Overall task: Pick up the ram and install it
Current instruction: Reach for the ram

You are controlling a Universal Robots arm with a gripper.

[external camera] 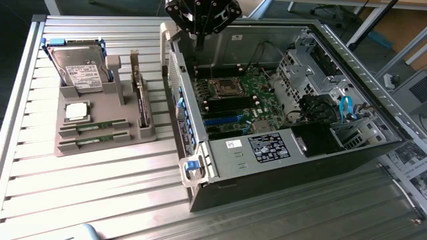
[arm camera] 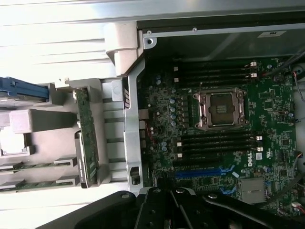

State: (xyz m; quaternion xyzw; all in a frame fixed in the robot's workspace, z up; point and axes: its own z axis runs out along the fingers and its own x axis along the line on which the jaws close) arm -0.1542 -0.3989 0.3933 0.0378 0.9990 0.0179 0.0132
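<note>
Two ram sticks point(external camera: 93, 126) point(external camera: 93, 141) lie edge-up in the front slots of the grey holder point(external camera: 73, 150) on the exterior view's left; in the wrist view they are thin green strips point(arm camera: 35, 166) point(arm camera: 35, 184). My gripper point(external camera: 199, 46) hangs high over the back edge of the open computer case point(external camera: 280, 150), its fingers together and holding nothing. It is well apart from the holder. In the wrist view its black body point(arm camera: 174, 202) sits along the bottom edge, below the blue slot and away from the processor socket point(arm camera: 221, 109).
The holder also carries a hard drive point(external camera: 79, 70) with a white label, a square silver processor point(external camera: 77, 111), and a long green card point(external camera: 140, 97) standing on edge. The case's side wall point(external camera: 180, 95) rises between holder and motherboard. Everything rests on a ribbed metal table point(external camera: 100, 190).
</note>
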